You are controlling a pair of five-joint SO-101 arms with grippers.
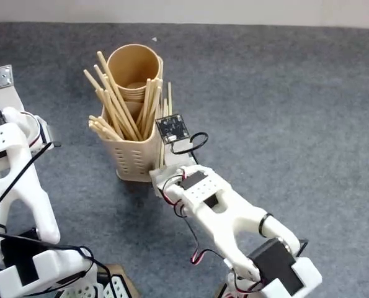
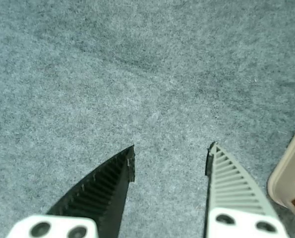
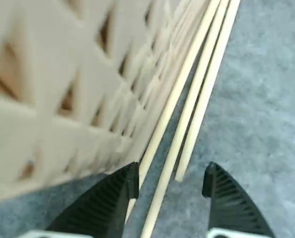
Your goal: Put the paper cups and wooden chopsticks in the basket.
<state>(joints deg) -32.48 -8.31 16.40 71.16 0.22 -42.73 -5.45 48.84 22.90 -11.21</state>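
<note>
A beige lattice basket (image 1: 133, 158) stands on the grey carpet with stacked paper cups (image 1: 134, 68) upright in it and several wooden chopsticks (image 1: 119, 112) fanned out of its top. My right gripper (image 3: 172, 171) is open at the basket's right side. A few more chopsticks (image 3: 194, 106) lie on the carpet along the outside of the basket wall (image 3: 63, 99) and pass between its fingers. My left gripper (image 2: 169, 156) is open over bare carpet with nothing in it, and a basket corner (image 2: 291, 181) lies just off to one side.
Grey carpet (image 1: 296, 93) stretches open to the right of and behind the basket. The left arm's white body (image 1: 17, 186) stands folded at the left edge, with cables trailing near the front.
</note>
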